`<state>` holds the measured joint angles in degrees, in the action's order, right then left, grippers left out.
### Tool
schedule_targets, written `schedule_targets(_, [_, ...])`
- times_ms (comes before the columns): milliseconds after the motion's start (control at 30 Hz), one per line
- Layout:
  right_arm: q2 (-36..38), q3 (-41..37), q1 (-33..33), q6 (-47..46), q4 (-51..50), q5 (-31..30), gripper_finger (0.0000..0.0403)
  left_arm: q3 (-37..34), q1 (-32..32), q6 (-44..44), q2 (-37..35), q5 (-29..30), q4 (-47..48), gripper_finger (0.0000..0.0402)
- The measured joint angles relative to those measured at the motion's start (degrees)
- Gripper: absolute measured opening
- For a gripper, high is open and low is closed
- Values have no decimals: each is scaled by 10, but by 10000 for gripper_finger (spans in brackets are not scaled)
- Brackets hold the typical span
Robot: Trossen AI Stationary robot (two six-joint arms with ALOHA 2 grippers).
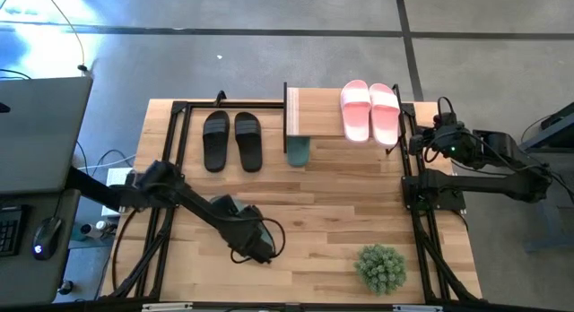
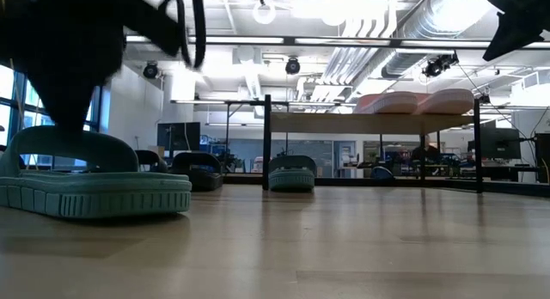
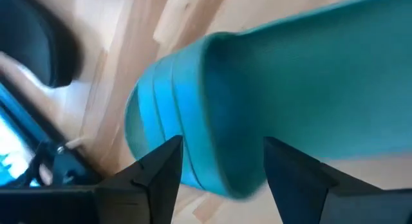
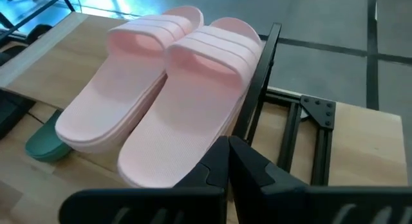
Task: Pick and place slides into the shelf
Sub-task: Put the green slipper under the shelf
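Note:
A dark green slide (image 2: 94, 192) lies flat on its sole on the table near the front. My left gripper (image 3: 222, 147) hangs open just above it, one finger on either side of its strap (image 3: 193, 108); whether they touch cannot be told. In the high view the left gripper (image 1: 256, 247) hides this slide. The other green slide (image 1: 298, 151) sticks out from under the shelf (image 1: 314, 115). The pink pair (image 1: 369, 111) rests on the shelf's top board. The black pair (image 1: 231, 140) lies on the table left of the shelf. My right gripper (image 4: 228, 150) waits shut by the shelf's right end.
A round green spiky plant (image 1: 381, 267) stands near the table's front right. Black frame rails (image 1: 175, 151) run along the table's left and right sides. Bare wood lies between the left gripper and the shelf.

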<state>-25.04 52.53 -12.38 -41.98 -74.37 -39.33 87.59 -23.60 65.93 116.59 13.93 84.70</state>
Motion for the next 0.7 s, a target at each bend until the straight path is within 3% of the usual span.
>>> schedule_targets(400, [0, 0, 0, 6, 0, -1, 0, 0, 28, -10, 66, -1, 46, 149])
schedule_targets(700, [0, 0, 0, 11, 0, 0, 0, 0, 26, -17, 66, 7, 56, 14])
